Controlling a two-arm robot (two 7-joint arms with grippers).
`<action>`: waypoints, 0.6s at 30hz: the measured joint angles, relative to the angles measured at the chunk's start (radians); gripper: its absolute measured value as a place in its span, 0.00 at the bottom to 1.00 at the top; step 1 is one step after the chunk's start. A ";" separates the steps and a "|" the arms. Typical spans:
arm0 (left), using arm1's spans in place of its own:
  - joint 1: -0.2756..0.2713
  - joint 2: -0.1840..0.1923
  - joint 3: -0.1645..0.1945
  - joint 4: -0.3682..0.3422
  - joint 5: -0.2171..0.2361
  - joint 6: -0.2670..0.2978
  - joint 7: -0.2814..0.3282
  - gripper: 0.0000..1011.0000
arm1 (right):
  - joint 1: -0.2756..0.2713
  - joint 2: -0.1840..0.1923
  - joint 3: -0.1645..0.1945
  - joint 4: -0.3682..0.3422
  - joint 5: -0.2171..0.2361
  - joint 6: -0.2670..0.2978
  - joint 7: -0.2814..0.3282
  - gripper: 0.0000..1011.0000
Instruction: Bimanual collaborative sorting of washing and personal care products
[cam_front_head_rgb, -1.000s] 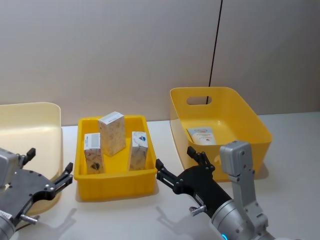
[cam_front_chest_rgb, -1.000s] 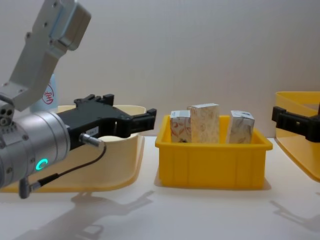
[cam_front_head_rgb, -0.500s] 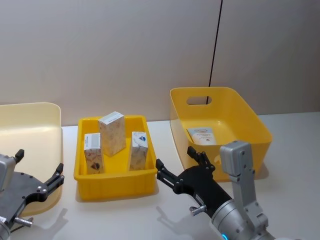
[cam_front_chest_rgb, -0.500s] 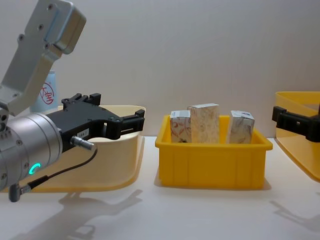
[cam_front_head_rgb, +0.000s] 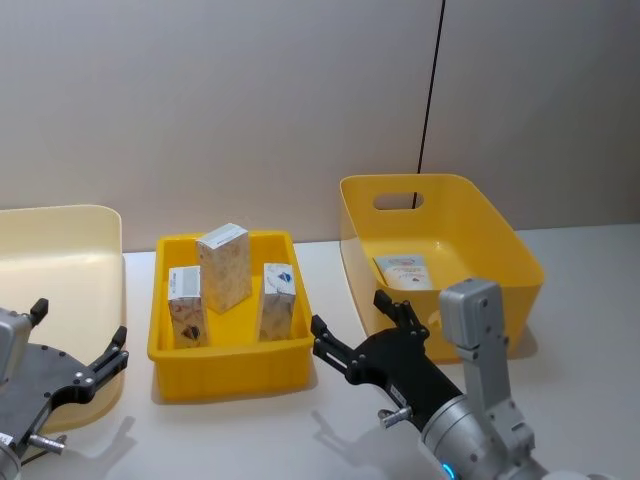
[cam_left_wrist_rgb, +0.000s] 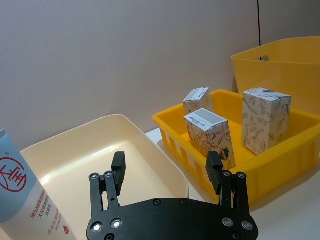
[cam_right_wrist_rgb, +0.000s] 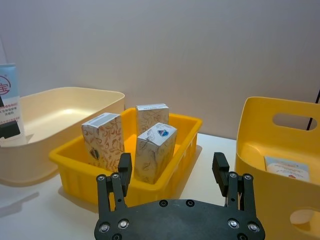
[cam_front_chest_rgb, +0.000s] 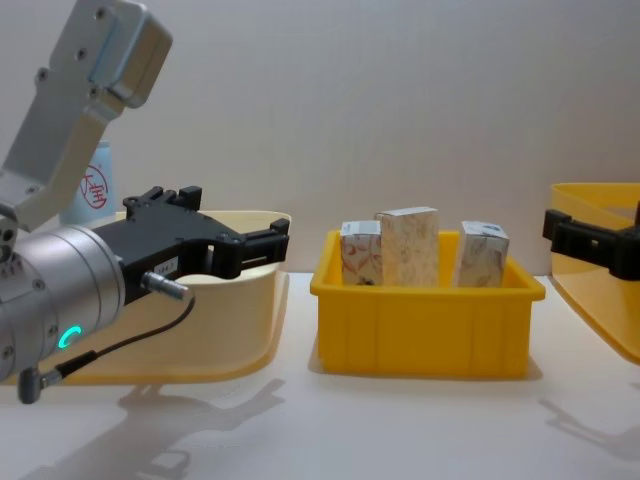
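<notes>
The left hand (cam_front_head_rgb: 80, 322), at 7 o'clock, and right hand (cam_front_head_rgb: 350, 312), at 5 o'clock, are wide open and empty. Best pinch a small white patterned cardboard carton (cam_front_head_rgb: 224, 265) by its flat sides.

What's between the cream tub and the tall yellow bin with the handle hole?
In the head view, a low yellow tray holding three small patterned cartons stands between the cream tub and the tall yellow bin.

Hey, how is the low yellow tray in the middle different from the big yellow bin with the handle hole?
The shallow yellow tray has low walls; the deep yellow bin has tall walls with a handle slot. The tray holds three standing patterned cartons; the bin holds one flat pale product lying on its floor. Both are bright yellow, open-topped plastic.
</notes>
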 joint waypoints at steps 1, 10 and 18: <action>0.000 0.000 0.000 0.000 0.000 0.000 0.000 0.99 | 0.002 -0.001 0.000 0.002 -0.001 0.000 0.001 0.99; 0.000 0.000 0.000 0.000 0.000 0.000 0.000 0.99 | 0.048 -0.018 -0.007 0.040 -0.008 0.004 0.010 0.99; 0.000 0.000 0.000 0.001 0.000 -0.001 0.000 0.99 | 0.100 -0.038 -0.019 0.084 -0.017 0.021 0.021 0.99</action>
